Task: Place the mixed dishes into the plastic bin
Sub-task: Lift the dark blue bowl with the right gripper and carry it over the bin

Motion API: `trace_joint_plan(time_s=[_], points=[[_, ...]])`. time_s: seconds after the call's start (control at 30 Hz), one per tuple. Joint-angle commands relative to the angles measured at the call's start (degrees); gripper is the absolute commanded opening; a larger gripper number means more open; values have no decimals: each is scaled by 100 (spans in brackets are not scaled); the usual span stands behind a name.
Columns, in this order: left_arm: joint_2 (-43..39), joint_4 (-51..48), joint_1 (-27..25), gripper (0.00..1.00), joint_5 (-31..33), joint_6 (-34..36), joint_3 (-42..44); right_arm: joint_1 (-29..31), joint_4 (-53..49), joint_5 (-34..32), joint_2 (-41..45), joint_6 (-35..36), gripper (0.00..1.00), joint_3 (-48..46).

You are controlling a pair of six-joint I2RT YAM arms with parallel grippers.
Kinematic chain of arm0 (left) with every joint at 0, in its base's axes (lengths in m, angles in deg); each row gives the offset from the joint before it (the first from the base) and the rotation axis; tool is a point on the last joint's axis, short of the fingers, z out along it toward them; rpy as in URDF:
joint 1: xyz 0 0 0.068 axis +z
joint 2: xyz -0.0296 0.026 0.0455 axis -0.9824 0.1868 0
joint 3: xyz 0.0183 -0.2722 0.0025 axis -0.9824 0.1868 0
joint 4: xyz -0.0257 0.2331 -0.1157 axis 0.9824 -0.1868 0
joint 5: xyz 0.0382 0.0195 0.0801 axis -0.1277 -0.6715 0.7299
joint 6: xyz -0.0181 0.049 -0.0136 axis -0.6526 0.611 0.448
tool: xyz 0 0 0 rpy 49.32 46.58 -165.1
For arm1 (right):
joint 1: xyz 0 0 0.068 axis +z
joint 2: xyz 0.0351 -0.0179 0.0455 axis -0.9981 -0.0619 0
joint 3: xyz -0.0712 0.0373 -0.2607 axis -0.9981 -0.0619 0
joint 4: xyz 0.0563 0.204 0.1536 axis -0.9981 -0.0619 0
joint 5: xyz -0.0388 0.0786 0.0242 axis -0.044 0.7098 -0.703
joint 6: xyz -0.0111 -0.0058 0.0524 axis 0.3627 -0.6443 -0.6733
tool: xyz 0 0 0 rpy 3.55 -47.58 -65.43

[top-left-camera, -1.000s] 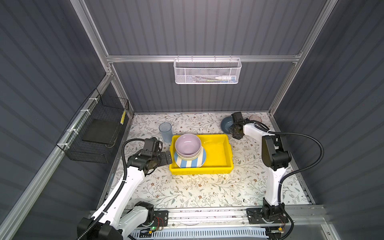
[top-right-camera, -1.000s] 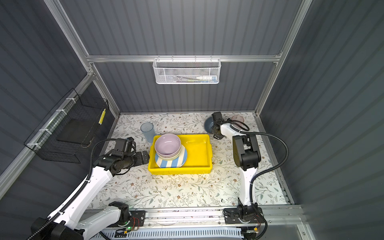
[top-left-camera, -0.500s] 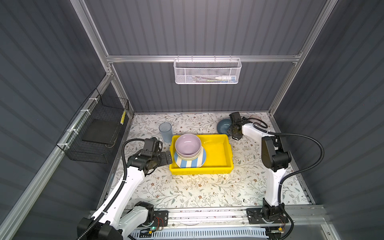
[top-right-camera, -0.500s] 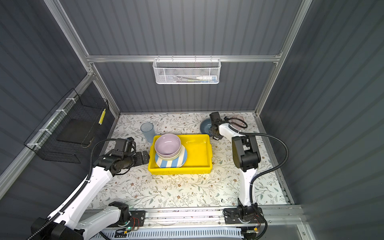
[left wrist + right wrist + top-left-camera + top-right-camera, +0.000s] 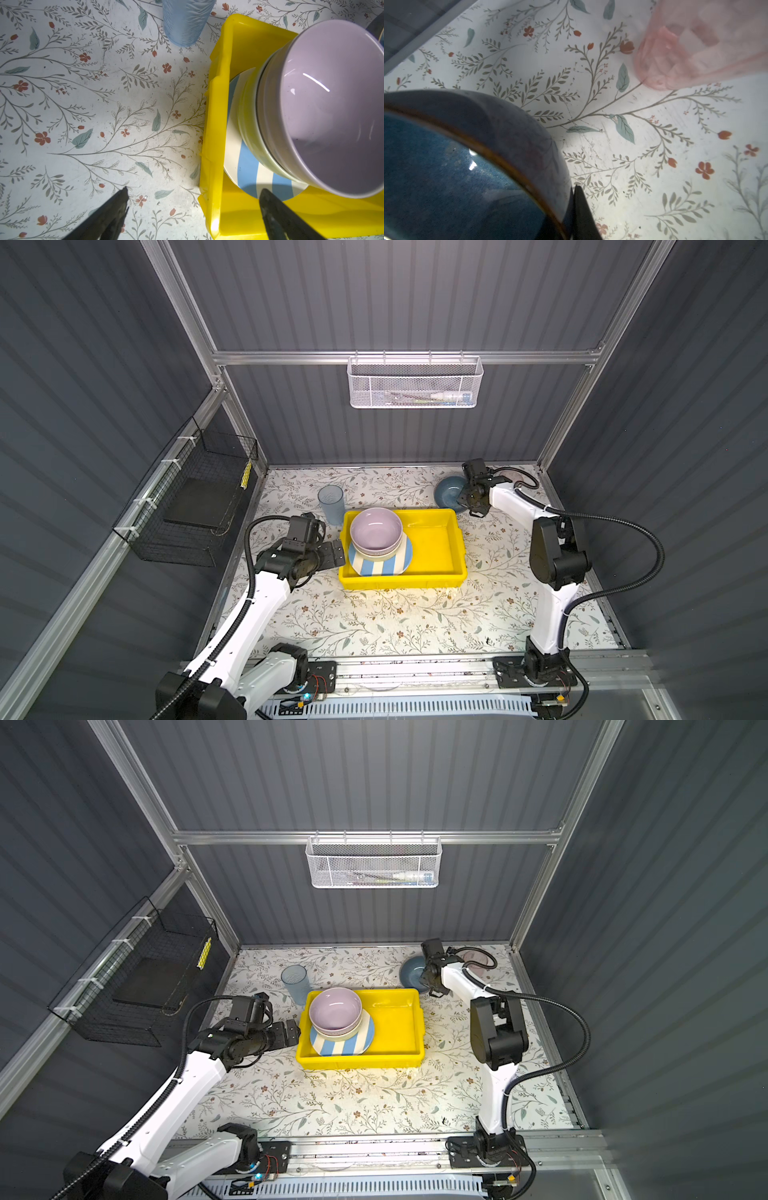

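The right gripper (image 5: 467,499) is closed on the rim of the dark blue bowl (image 5: 449,493), at the bowl's right edge in both top views. In the right wrist view one black finger (image 5: 581,214) lies flat against the bowl's outer wall; the other finger is hidden. The bowl (image 5: 456,176) sits tilted, just behind the far right corner of the yellow bin (image 5: 440,514) and outside it. Whether it is clear of the table cannot be told. The pink tumbler (image 5: 473,963) stands near the back right corner, beyond the right arm, apart from the bowl.

The left gripper (image 5: 334,553) is spread wide and holds nothing. It hangs tilted at the bin's left wall, pointing toward the stack inside. In the left wrist view one finger (image 5: 112,212) is over the table and the other (image 5: 278,216) is over the bin's floor, with the wall (image 5: 214,145) between them.

In the bin's left half the striped plate (image 5: 380,566) lies flat, the green bowl (image 5: 249,124) sits on it, and the lilac bowl (image 5: 376,529) nests in that one. The bin's right half is bare. The blue tumbler (image 5: 331,504) stands upright on the table just beside the bin's far left corner, behind the left gripper.
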Motion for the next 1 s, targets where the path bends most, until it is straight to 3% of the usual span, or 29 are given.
trace_joint_plan(time_s=[0.0,0.37,0.63,0.97], points=[[-10,44,41,100,-5,50,-87,44,155,16,404,306,0,439],[-167,-18,41,100,147,99,-63,101,-322,1159,974,1173,0,868],[-240,46,41,100,218,117,-64,294,-1515,1886,985,1981,0,1913],[-348,13,43,100,261,165,-78,1112,-2620,2281,655,2799,0,3196]])
